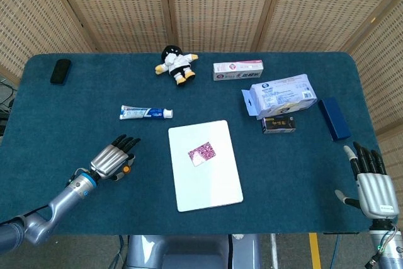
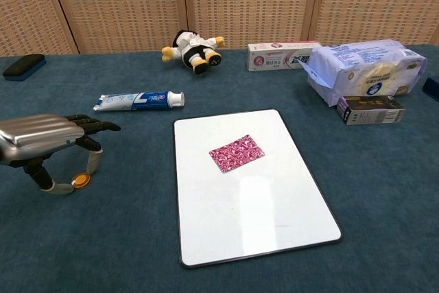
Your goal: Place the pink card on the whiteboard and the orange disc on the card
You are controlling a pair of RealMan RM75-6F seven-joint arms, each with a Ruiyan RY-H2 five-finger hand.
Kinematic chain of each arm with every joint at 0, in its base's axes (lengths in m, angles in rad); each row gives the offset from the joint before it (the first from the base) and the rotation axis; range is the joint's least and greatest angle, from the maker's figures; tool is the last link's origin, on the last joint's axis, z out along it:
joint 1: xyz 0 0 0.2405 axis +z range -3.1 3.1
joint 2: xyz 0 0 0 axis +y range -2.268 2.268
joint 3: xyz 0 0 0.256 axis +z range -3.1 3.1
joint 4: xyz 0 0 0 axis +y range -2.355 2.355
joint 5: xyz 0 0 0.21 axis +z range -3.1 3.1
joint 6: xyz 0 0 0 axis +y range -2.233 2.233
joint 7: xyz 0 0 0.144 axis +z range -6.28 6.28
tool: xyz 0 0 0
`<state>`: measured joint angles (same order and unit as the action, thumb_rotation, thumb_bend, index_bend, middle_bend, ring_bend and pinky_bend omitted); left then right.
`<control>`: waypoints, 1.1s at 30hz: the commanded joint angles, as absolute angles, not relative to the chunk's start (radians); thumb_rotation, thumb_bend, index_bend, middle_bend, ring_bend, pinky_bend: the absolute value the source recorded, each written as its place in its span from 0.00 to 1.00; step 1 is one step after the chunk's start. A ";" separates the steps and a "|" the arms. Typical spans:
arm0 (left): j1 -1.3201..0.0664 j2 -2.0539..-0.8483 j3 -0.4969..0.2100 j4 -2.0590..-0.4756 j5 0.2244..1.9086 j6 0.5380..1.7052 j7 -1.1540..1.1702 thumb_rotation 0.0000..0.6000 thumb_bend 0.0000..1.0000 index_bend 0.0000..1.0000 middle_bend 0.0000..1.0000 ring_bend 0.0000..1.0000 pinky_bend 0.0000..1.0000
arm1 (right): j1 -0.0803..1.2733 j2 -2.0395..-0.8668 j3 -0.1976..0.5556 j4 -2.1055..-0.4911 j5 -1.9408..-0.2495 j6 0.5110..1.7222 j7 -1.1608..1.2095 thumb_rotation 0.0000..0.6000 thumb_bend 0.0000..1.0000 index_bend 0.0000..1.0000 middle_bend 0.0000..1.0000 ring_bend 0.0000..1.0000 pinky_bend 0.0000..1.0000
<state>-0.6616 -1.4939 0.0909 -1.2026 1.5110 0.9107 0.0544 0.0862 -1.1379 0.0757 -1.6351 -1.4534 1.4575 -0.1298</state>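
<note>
Whiteboard (image 2: pixel 254 197): flat on the cloth, well to the right of the left hand.

Left hand (image 2: pixel 44 143): arched over the disc, fingers apart and reaching down around it; whether thumb and finger have it clamped cannot be told.

Right hand (image 1: pixel 373 184): far off at the table's right edge, fingers apart, holding nothing.

Pink card (image 2: pixel 236 152): lying on the whiteboard; that step looks done.

Orange disc (image 2: pixel 82 180): on the cloth beneath the left hand, by its thumb tip.

Step judged in hand: grasping the disc. Next: a firm pinch, lift, carry right to the card.

Hard to make out: contact at the disc; in the head view the disc is in plain sight, but not whether it is gripped.
</note>
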 commanded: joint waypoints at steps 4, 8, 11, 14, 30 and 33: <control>-0.663 -1.496 0.086 -1.206 1.508 0.899 0.064 1.00 0.31 0.54 0.00 0.00 0.00 | 0.086 -1.137 0.076 -1.636 -1.453 1.457 -0.129 1.00 0.00 0.00 0.00 0.00 0.00; -0.663 -1.491 0.079 -1.214 1.507 0.902 0.065 1.00 0.31 0.54 0.00 0.00 0.00 | 0.087 -1.137 0.076 -1.636 -1.453 1.457 -0.129 1.00 0.00 0.00 0.00 0.00 0.00; -0.665 -1.481 0.069 -1.225 1.506 0.909 0.068 1.00 0.31 0.54 0.00 0.00 0.00 | 0.087 -1.137 0.076 -1.636 -1.454 1.457 -0.128 1.00 0.00 0.00 0.00 0.00 0.00; -0.671 -1.467 0.049 -1.244 1.491 0.907 0.078 1.00 0.31 0.55 0.00 0.00 0.00 | 0.087 -1.137 0.076 -1.636 -1.454 1.458 -0.129 1.00 0.00 0.00 0.00 0.00 0.00; -0.850 -1.531 -0.169 -1.362 1.233 0.740 0.240 1.00 0.32 0.55 0.00 0.00 0.00 | 0.088 -1.136 0.077 -1.636 -1.451 1.453 -0.123 1.00 0.00 0.00 0.00 0.00 0.00; -0.893 -1.587 -0.193 -1.344 1.180 0.729 0.309 1.00 0.32 0.55 0.00 0.00 0.00 | 0.089 -1.136 0.078 -1.636 -1.447 1.451 -0.120 1.00 0.00 0.00 0.00 0.00 0.00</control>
<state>-0.8556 -1.5440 -0.1660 -1.3523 1.2233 0.7475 0.2601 0.0887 -1.1359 0.0775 -1.6362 -1.4475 1.4506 -0.1205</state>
